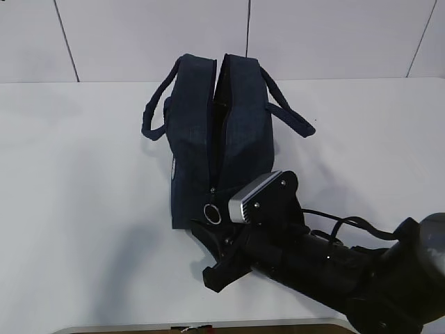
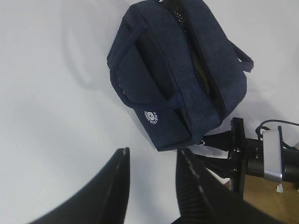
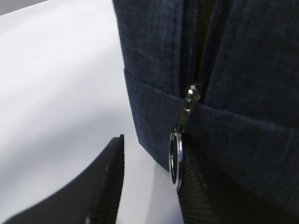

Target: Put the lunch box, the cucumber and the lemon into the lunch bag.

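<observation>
Standing on the white counter (image 1: pixel 76 209), the boxy dark navy fabric lunch bag (image 1: pixel 240 139) runs lengthwise away from the camera, zipper parted on top, metal ring pull (image 1: pixel 212 213) at its near end, just before the right gripper (image 1: pixel 219 257). Bare counter lies either side. From the left wrist, the left gripper (image 2: pixel 152 182) hovers apart from the bag, jaws spread, empty. From the right wrist, the ring hangs against one finger (image 3: pixel 196 196); jaws spread, pinching nothing.

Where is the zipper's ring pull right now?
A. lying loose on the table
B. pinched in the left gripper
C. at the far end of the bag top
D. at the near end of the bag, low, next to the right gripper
D: the ring pull hangs low on the near end of the lunch bag, beside the right gripper, whose jaws stand apart.
</observation>
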